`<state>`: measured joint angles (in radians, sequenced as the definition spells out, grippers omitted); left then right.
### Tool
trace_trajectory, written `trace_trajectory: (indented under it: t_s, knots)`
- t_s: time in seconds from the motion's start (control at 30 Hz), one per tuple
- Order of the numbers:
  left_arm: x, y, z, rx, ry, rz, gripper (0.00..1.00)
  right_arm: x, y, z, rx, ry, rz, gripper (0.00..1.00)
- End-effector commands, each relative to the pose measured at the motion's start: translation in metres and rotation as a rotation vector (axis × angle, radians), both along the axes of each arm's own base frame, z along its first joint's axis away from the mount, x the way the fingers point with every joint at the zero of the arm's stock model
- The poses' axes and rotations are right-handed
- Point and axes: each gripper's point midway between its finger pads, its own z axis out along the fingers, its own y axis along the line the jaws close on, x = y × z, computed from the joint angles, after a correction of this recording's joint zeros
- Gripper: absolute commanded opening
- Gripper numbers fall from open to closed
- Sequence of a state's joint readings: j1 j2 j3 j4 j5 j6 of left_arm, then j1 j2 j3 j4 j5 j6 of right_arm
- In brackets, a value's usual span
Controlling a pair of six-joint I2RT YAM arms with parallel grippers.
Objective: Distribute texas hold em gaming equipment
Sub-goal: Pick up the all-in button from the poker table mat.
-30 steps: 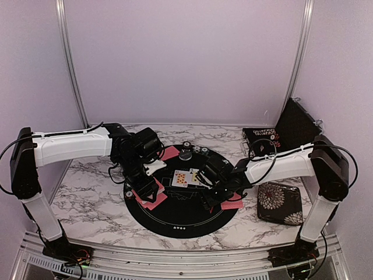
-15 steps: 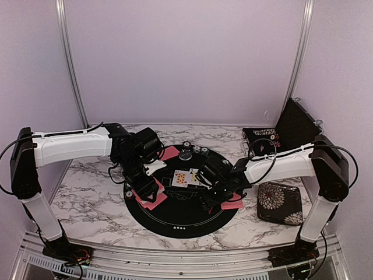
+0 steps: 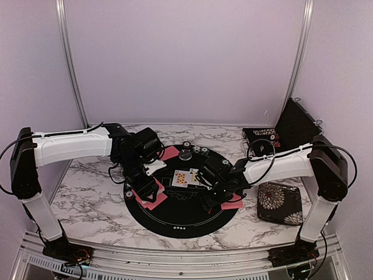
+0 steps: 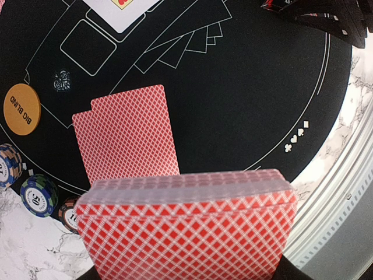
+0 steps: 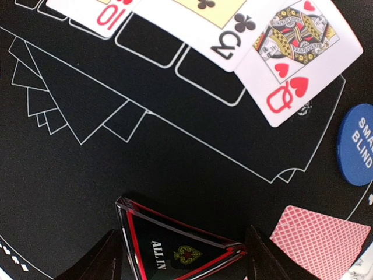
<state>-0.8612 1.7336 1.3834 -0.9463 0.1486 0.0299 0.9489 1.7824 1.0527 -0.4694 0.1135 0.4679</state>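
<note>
My left gripper is shut on a deck of red-backed cards, held over the near left of the round black mat. Two red-backed cards lie face down under it. An orange BIG BLIND button and striped chip stacks sit at the mat's edge. My right gripper has its fingers against both sides of the black triangle ALL IN marker, low over the mat. Face-up cards, a blue SMALL BLIND button and a red-backed card lie nearby.
More chip stacks and a red-backed card sit at the mat's far edge. A black floral case lies right of the mat, and an open floral case stands at the back right. Marble table surrounds the mat.
My right gripper has shifted slightly left over the mat with the triangle marker. The left arm and its deck have not moved.
</note>
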Motion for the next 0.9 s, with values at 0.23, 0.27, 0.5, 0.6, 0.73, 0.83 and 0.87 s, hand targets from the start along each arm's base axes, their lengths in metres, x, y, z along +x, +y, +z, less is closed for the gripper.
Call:
trace_trajectory:
  t_s: [0.23,0.27,0.5,0.6,0.73,0.83,0.87]
  knots:
    - [-0.001,0.002,0.007,-0.016,-0.008,0.005,0.55,0.014,0.012,0.024,0.021,-0.041,-0.001,0.40]
    - [-0.001,0.003,0.007,-0.015,-0.008,0.006,0.55,0.017,0.013,0.028,0.028,-0.047,-0.003,0.38]
    - [-0.001,0.002,0.006,-0.015,-0.006,0.003,0.55,0.037,0.013,0.044,0.045,-0.085,-0.022,0.35]
    - [-0.001,0.001,0.006,-0.016,-0.004,0.004,0.55,0.053,0.011,0.052,0.048,-0.111,-0.034,0.35]
    - [0.000,0.001,0.006,-0.015,-0.004,0.002,0.55,0.087,0.006,0.068,0.041,-0.170,-0.056,0.35]
    - [0.000,0.001,0.006,-0.015,-0.006,0.002,0.55,0.113,0.002,0.072,0.017,-0.203,-0.065,0.36]
    - [0.000,0.001,0.006,-0.015,-0.006,0.001,0.55,0.121,0.001,0.069,0.005,-0.204,-0.064,0.36]
